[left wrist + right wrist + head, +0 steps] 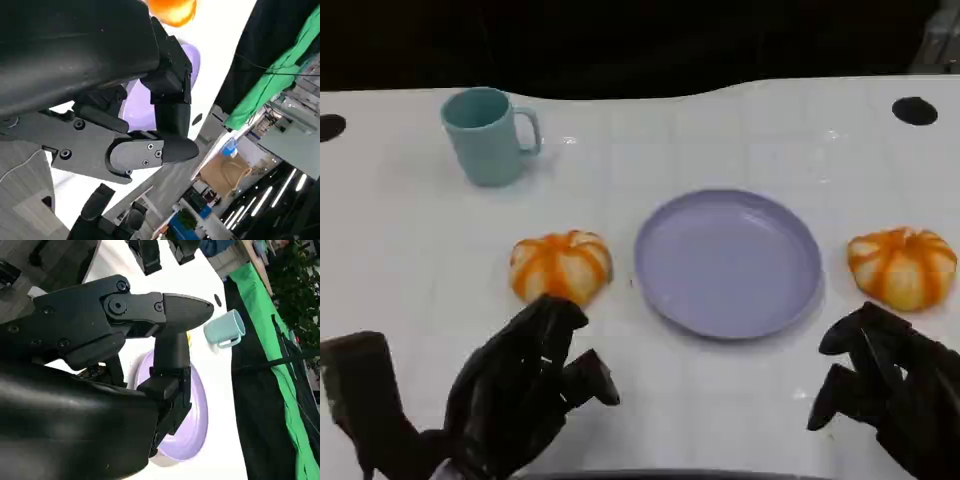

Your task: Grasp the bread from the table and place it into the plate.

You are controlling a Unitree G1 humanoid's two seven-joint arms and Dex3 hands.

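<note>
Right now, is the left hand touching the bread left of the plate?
Cannot tell. In the head view the left hand has its fingertips overlapping the near edge of the bread, with no gap showing, but the hand could be hovering above the table.

1. Left bread [561, 266]: round orange-and-white striped bun, upright on the white table, just left of the plate.
2. Right bread [902, 266]: same look, right of the plate.
3. Plate [728, 262]: lilac, round, empty, between them.

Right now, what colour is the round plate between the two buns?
Pale lavender round plate, clearest in the head view.
</note>
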